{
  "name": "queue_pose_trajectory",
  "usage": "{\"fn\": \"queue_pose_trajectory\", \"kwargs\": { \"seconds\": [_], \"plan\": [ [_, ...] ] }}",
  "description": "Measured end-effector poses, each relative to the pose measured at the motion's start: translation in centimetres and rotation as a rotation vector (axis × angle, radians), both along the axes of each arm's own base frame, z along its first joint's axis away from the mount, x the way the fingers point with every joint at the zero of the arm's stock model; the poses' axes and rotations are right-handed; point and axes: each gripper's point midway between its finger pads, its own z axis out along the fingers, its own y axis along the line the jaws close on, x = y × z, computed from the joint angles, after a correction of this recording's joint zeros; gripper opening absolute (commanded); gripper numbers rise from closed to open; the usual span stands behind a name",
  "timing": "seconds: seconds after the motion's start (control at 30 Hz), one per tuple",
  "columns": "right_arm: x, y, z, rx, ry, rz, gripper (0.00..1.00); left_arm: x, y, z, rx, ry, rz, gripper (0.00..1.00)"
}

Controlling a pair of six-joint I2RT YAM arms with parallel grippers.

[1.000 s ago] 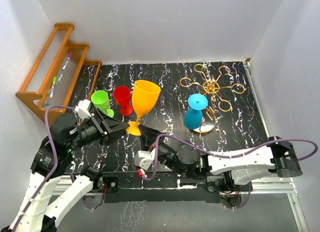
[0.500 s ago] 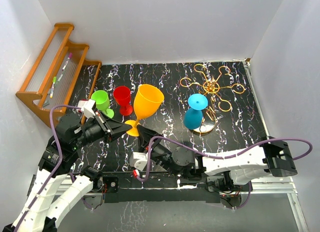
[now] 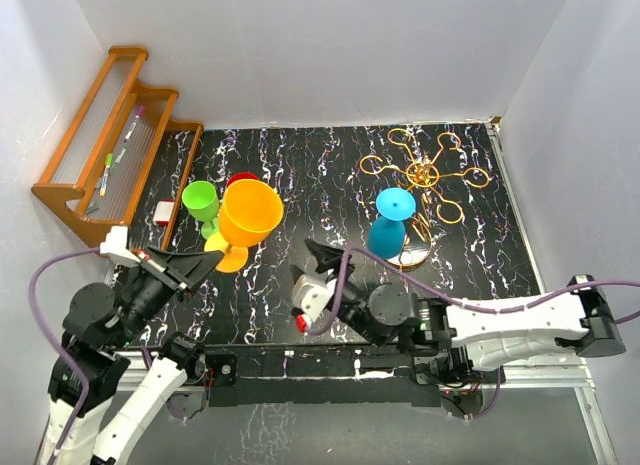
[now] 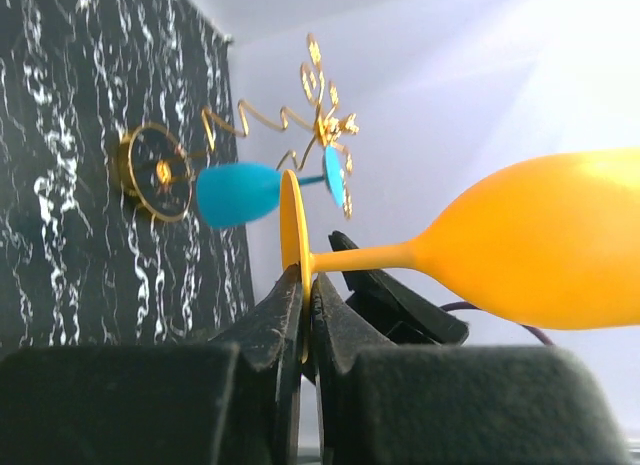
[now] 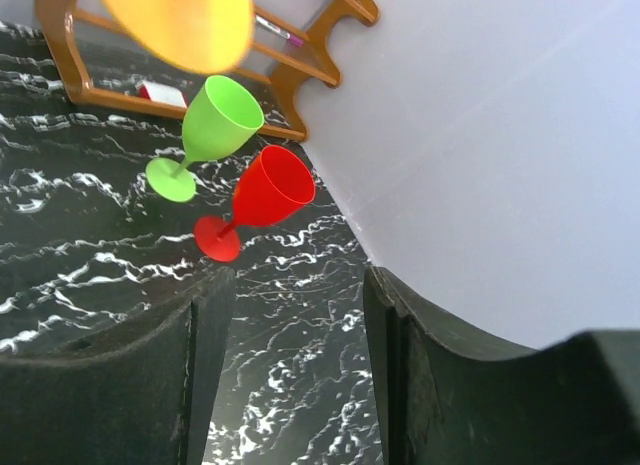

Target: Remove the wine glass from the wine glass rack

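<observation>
red glass (image 3: 243, 176) mostly hidden behind orange glass (image 3: 250, 213), its foot tight between left fingers (image 4: 268, 330); right fingers (image 5: 208, 370) apart, empty

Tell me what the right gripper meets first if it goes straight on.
Most likely the red wine glass, standing just ahead between the fingers of the open right gripper; the green wine glass lies further left. Depth is hard to judge.

The top external camera looks down from above and behind the arm bases, far enough to hold the whole bench (image 3: 300, 175), wooden stepped shelf (image 3: 110, 135) to gold wine glass rack (image 3: 425, 175). The left wrist camera, rolled sideways, sits close behind the left claw (image 4: 303, 285), facing that rack. The right wrist camera looks past the right claw (image 5: 298, 285) toward the shelf. All three catch the orange wine glass (image 3: 248, 213).
</observation>
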Motion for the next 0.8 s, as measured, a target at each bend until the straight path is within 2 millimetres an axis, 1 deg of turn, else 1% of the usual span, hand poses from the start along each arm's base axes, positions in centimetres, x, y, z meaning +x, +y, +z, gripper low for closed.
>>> {"fn": "queue_pose_trajectory", "kwargs": {
  "seconds": [0.1, 0.2, 0.27, 0.37, 0.43, 0.47, 0.5, 0.53, 0.57, 0.6, 0.7, 0.73, 0.8],
  "plan": [
    [0.2, -1.2, 1.2, 0.063, 0.102, -0.009, 0.56, -0.5, 1.7, 1.0, -0.029, -0.067, 0.075, 0.0],
    [1.4, -1.6, 2.5, 0.113, 0.237, -0.016, 0.48, -0.6, 2.5, 1.2, -0.048, -0.103, 0.118, 0.0],
    [3.8, -1.7, 3.7, 0.153, 0.356, -0.023, 0.43, -0.5, 2.7, 1.0, -0.053, -0.112, 0.133, 0.0],
    [8.7, -2.3, 5.3, 0.232, 0.539, -0.045, 0.31, 0.0, 2.6, 0.5, -0.062, -0.116, 0.14, 0.0],
    [10.6, -2.3, 5.5, 0.266, 0.673, -0.015, 0.27, 0.5, 2.3, 0.1, -0.063, -0.116, 0.136, 0.0],
    [10.8, -1.8, 5.4, 0.273, 0.744, 0.027, 0.27, 0.7, 2.1, 0.0, -0.067, -0.12, 0.13, 0.0],
    [10.7, -1.3, 5.2, 0.277, 0.808, 0.069, 0.3, 0.9, 1.9, -0.1, -0.072, -0.125, 0.123, 0.0],
    [10.1, -0.6, 5.0, 0.282, 0.892, 0.139, 0.35, 1.0, 1.6, -0.3, -0.075, -0.13, 0.112, 0.0],
    [9.3, 0.1, 4.7, 0.284, 0.972, 0.209, 0.41, 1.1, 1.3, -0.4, -0.077, -0.133, 0.101, 0.0],
    [8.4, 0.6, 4.5, 0.288, 1.056, 0.279, 0.44, 1.3, 1.0, -0.4, -0.079, -0.136, 0.089, 0.0],
    [5.2, 1.9, 4.3, 0.297, 1.276, 0.491, 0.47, 1.8, -0.1, -0.1, -0.095, -0.165, 0.043, 0.0],
    [3.8, 2.1, 4.5, 0.294, 1.351, 0.575, 0.47, 1.9, -0.4, 0.1, -0.1, -0.176, 0.028, 0.0],
    [2.5, 2.2, 4.7, 0.281, 1.417, 0.646, 0.47, 2.2, -1.2, 0.3, -0.11, -0.19, -0.004, 0.0]
  ]
}}
